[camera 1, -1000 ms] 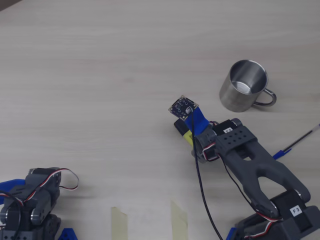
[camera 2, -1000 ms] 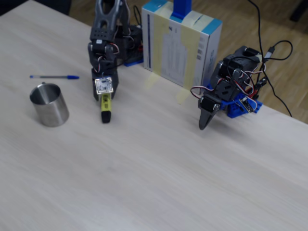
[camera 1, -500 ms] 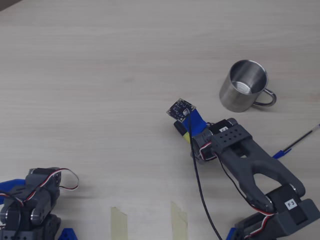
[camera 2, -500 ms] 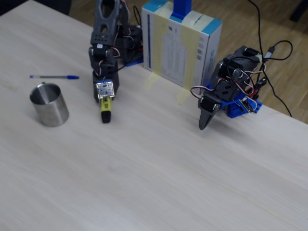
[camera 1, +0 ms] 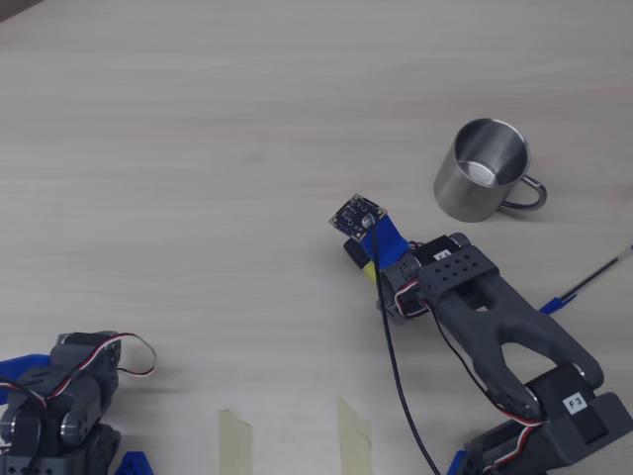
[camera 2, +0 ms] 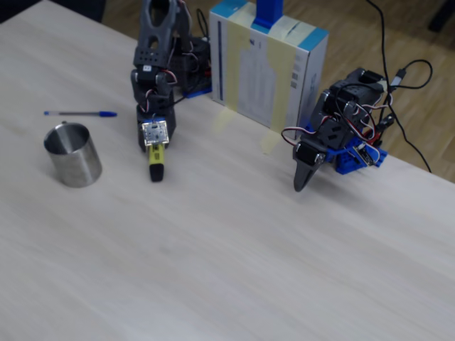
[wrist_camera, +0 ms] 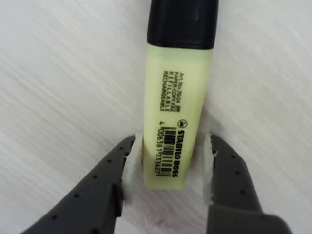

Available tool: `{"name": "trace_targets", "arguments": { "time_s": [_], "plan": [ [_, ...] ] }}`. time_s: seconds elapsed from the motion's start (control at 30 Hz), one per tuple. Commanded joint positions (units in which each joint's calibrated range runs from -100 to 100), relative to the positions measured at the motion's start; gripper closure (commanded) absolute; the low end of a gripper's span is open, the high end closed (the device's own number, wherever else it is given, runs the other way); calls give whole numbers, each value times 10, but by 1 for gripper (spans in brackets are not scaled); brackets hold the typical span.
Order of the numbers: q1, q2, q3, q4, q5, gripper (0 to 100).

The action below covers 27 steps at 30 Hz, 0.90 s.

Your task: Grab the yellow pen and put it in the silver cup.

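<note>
The yellow pen (wrist_camera: 178,87) lies flat on the table, black cap pointing away from the wrist camera. In the wrist view my gripper (wrist_camera: 171,144) straddles its rear end, with narrow gaps between the white pads and the barrel, so it is open. From overhead only a yellow strip of the pen (camera 1: 369,269) and its cap show under the gripper (camera 1: 371,262) and its camera board. The silver cup (camera 1: 482,170) stands upright and empty to the upper right, handle toward the right. In the fixed view the cup (camera 2: 72,154) stands left of the pen (camera 2: 156,162) and gripper (camera 2: 153,145).
A thin blue pen (camera 1: 588,282) lies at the right edge overhead, behind the cup (camera 2: 79,113) in the fixed view. A second arm (camera 2: 327,145) rests folded on the table, near a taped cardboard box (camera 2: 266,67). Two tape strips (camera 1: 235,440) mark the near edge.
Over the first half second the gripper shifted slightly forward along the pen toward its cap. Since then it has barely moved. The pen and the cup stayed in place.
</note>
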Motion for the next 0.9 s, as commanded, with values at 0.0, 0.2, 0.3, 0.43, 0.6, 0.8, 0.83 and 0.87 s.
{"name": "trace_targets", "arguments": {
  "time_s": [0.0, 0.2, 0.3, 0.43, 0.6, 0.8, 0.83, 0.87],
  "plan": [
    [-3, 1, -9, -4, 0, 81],
    [-3, 1, -9, -4, 0, 89],
    [-3, 1, -9, -4, 0, 89],
    [-3, -1, -9, -4, 0, 89],
    [-3, -23, -8, -4, 0, 89],
    [-3, -59, 25, -4, 0, 89],
    [-2, -66, 28, -4, 0, 89],
    [0, -73, 28, -4, 0, 89]
  ]
}}
